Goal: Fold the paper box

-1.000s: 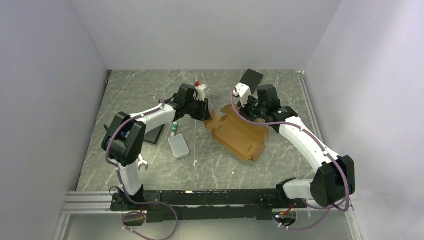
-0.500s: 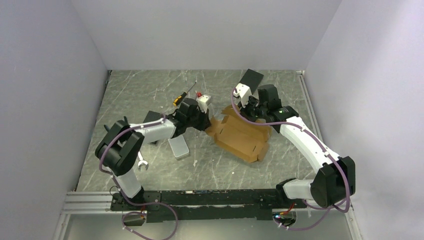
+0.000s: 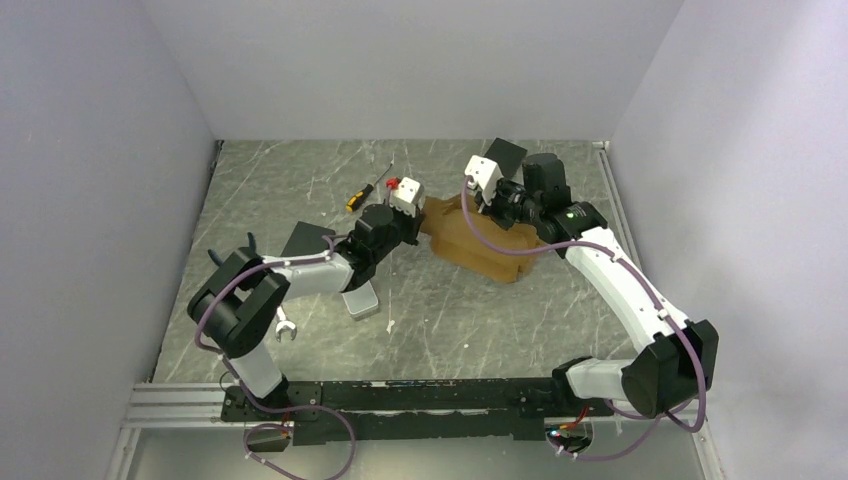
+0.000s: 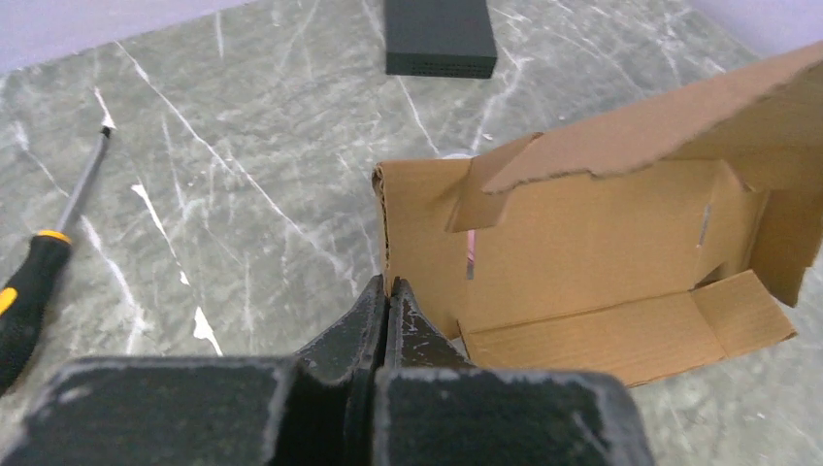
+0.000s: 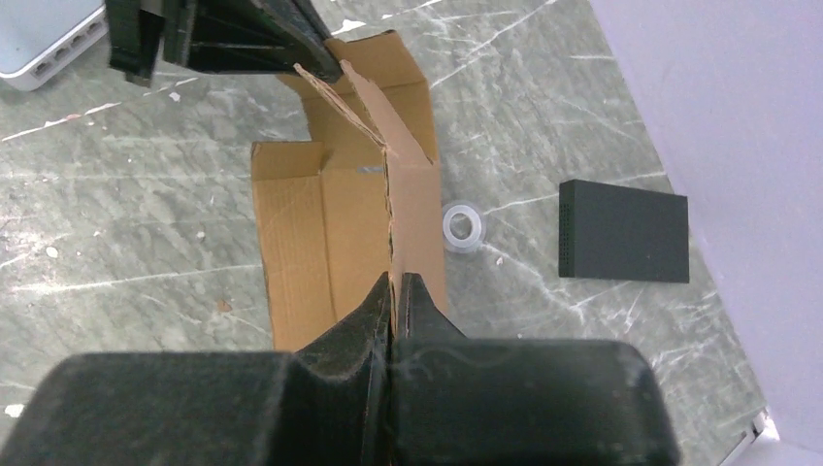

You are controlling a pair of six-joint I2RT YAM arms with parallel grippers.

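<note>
The paper box [image 3: 482, 245] is tan-brown creased cardboard, partly folded up on the table between both arms. My left gripper [image 3: 416, 222] is shut on its left end. In the left wrist view, the gripper [image 4: 388, 287] pinches an upright side flap edge of the box [image 4: 592, 243], whose inside and flaps face me. My right gripper [image 3: 503, 207] is shut on the box's far right edge. In the right wrist view, the gripper [image 5: 396, 283] pinches a raised panel of the box [image 5: 330, 223].
A screwdriver [image 3: 364, 190] lies at the back left and shows in the left wrist view [image 4: 39, 282]. One black slab [image 3: 505, 155] lies behind the box, another [image 3: 308, 240] under the left arm. A grey tin [image 3: 360, 300] lies near it. A tape roll [image 5: 462, 226] sits beside the box.
The box lay open and flat; now its panels are raised and it has shifted toward the back. The left arm has risen with the flap.
</note>
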